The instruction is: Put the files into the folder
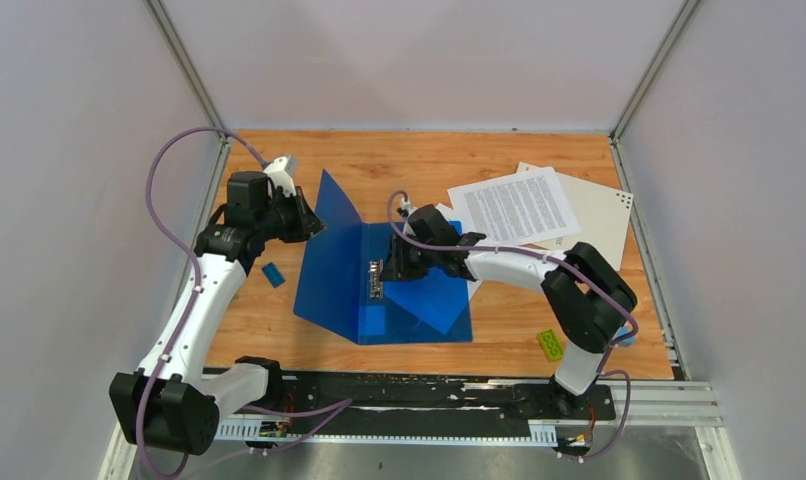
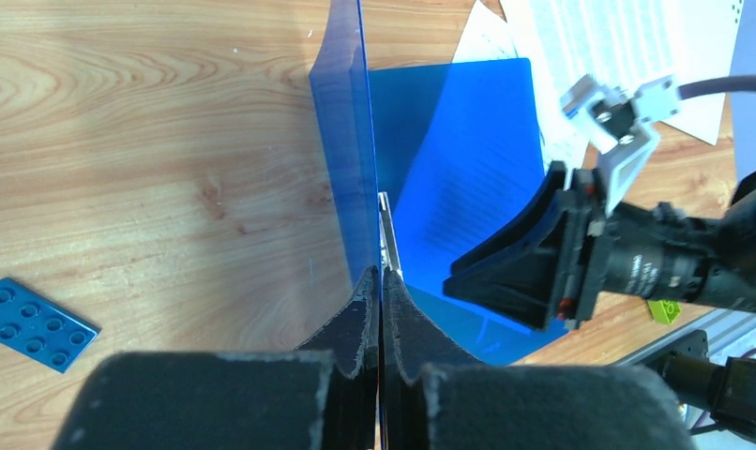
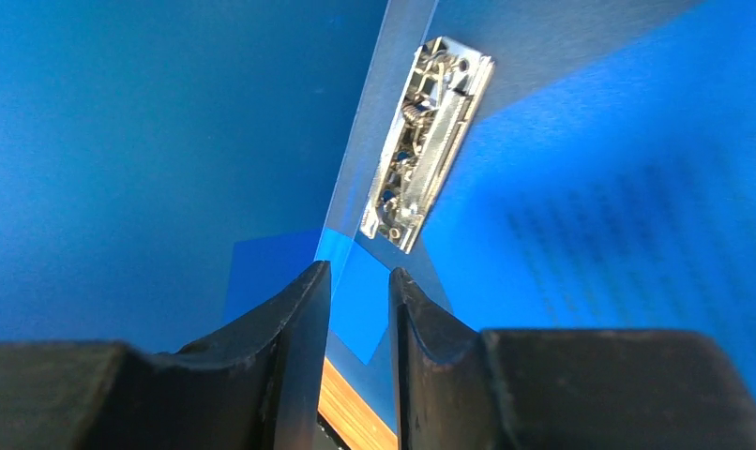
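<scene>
From above: the blue folder [image 1: 339, 275] sits open mid-tabletop [image 1: 269, 335], and the left pincer [image 1: 316, 227] has its left flap stood up on edge. The printed sheets [image 1: 514, 208] lie at the far right corner on a grey cover [image 1: 601, 215], close by the folder.

Left wrist cam: fingers pressed together, clamped on that flap's edge.

Right wrist cam: the right pincer [image 3: 359, 314] hangs near the metal clip [image 3: 429, 141], fingers a little apart with nothing pinched.

Obs: blue translucent plastic folder [image 1: 329, 270] lies open, right cover flat, left cover raised near upright, silver metal clip [image 1: 376, 279] at the spine. White printed paper sheet [image 1: 514, 208] lies flat, right-rear of folder. Second printed sheet [image 3: 599, 234]: its text shows through folder's right cover.
</scene>
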Motion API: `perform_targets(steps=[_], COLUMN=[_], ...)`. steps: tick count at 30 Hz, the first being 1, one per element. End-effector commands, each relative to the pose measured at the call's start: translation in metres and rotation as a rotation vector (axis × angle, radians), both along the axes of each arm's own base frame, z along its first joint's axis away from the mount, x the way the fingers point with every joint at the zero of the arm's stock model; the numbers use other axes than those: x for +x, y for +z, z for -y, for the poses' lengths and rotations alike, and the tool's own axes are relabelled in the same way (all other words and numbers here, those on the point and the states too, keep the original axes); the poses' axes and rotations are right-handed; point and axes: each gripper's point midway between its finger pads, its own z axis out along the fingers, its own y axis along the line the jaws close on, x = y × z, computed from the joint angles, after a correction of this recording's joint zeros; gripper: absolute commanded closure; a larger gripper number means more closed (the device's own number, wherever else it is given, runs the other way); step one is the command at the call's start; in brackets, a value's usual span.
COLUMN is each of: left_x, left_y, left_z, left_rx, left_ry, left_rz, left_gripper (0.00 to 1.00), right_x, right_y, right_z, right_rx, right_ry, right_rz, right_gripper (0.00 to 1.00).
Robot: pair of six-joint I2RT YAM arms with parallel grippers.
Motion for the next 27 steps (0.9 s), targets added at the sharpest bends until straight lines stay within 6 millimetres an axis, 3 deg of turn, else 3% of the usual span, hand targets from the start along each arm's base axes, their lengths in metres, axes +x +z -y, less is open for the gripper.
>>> perform_targets(steps=[1, 14, 22, 27], left_x=[0.004, -0.008, -0.012, -0.013], left_y=[0.014, -0.005, -0.012, -0.012], left_z=[-0.002, -0.011, -0.008, -0.007], left_rx=[-0.002, 0.069, 0.066, 0.055], left_ry=[0.01, -0.002, -0.026, -0.025], left_rz=[0.067, 0.002, -0.016, -0.014], left_gripper=[1.0, 0.68, 0.66, 0.72], right_x=[0.003, -0.003, -0.006, -0.009], right_y=[0.007, -0.026, -0.03, -0.032], right_z=[-0.029, -0.04, -0.048, -0.054], right_rx=[0.038, -0.027, -0.018, -0.019], right_ry=[0.025, 0.049, 0.063, 0.077], right_rz=[0.034, -0.005, -0.017, -0.022], right_gripper=[0.71, 0.77, 0.78, 0.78])
